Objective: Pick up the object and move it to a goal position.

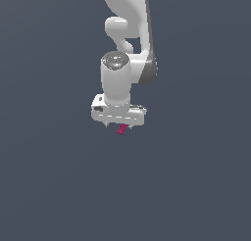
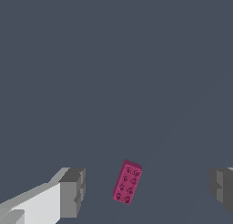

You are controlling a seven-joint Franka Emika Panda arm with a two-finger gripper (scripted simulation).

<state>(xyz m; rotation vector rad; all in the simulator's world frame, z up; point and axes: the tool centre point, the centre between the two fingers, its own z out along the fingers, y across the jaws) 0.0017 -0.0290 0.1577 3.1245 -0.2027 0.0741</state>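
All I get for a room is flat slate-grey, top to bottom, in both views; I can't pick out any edge, seam or horizon, so I can't tell where a desk would end or a wall begin. The surface looks matte and even, with only a faint diagonal change of tone in the wrist view.

The arm [image 1: 128, 44] comes down from the top of the exterior view, smooth white rounded shells with a dark grey band at one joint. Its jaws [image 2: 145, 191] point down and stand wide open, holding nothing. In the wrist view the fingers [image 2: 72, 191] are blocky, with grey squared pads on white bodies, one at each side of the picture.

The block [image 2: 127, 182] lies between them, touching neither, nearer to the left finger in the wrist view than to the other. It is a small magenta brick, oblong, with two rows of round studs on its upper face, turned at a steep angle to the line across the jaws. In the exterior view it shows as a pink sliver just under the white hand.

Nothing else is near it.
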